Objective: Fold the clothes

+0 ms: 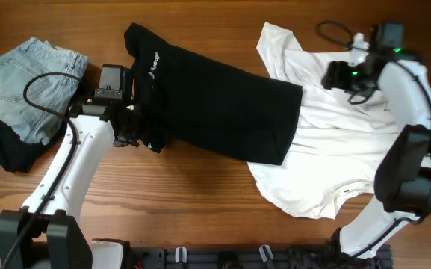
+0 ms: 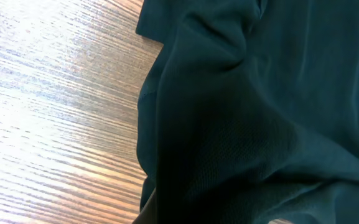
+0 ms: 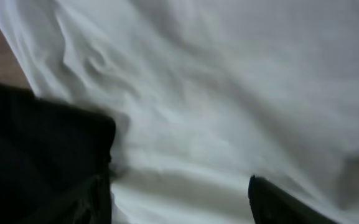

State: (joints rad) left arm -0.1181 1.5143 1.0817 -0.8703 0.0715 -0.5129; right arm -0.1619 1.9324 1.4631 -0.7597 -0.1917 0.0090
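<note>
A black T-shirt lies spread across the middle of the table, its right end overlapping a crumpled white shirt. My left gripper is at the black shirt's left edge, where the cloth is bunched. In the left wrist view black cloth fills the right part of the frame and hides the fingers, so the gripper looks shut on it. My right gripper hovers over the white shirt's upper part. In the right wrist view its fingers are wide apart over white cloth, with the black shirt's corner at the left.
Folded light blue jeans lie at the far left with a dark garment just below them. A black cable loops over the jeans. Bare wooden table runs along the front.
</note>
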